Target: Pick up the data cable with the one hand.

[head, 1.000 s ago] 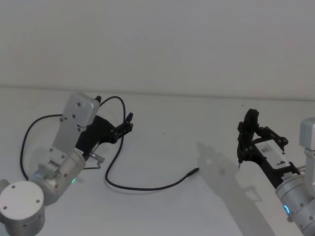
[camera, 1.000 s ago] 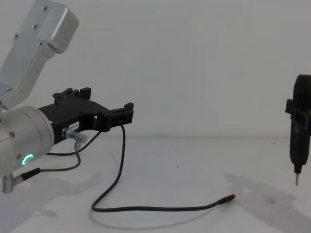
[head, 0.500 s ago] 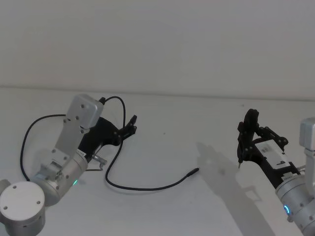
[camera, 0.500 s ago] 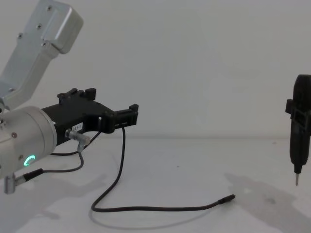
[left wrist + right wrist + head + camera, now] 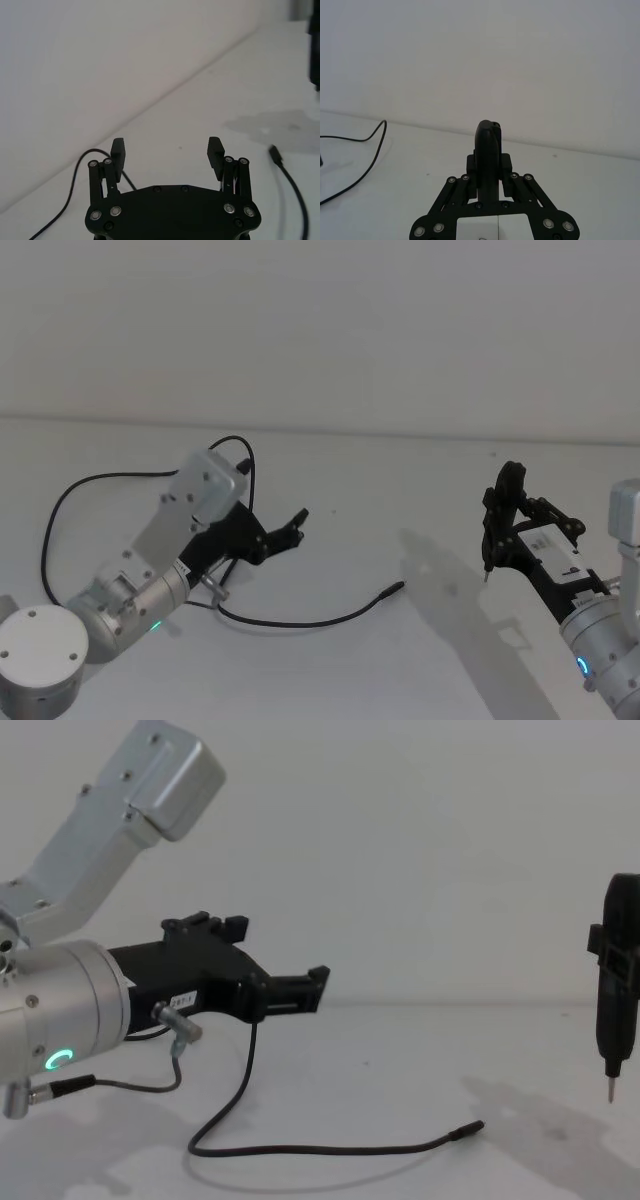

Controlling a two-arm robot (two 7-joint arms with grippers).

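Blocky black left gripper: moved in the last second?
Yes. The left gripper moved rightward, closer to the unmoved plug of the thin black data cable.

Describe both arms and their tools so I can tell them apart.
Both arms are thick silver cylinders with a ring light near the wrist: green on the left arm, blue on the right arm. Each ends in a blocky black tool of linked bars with silver screws. The left tool carries a small white label and a thin grey wire; the right tool has a white plate.
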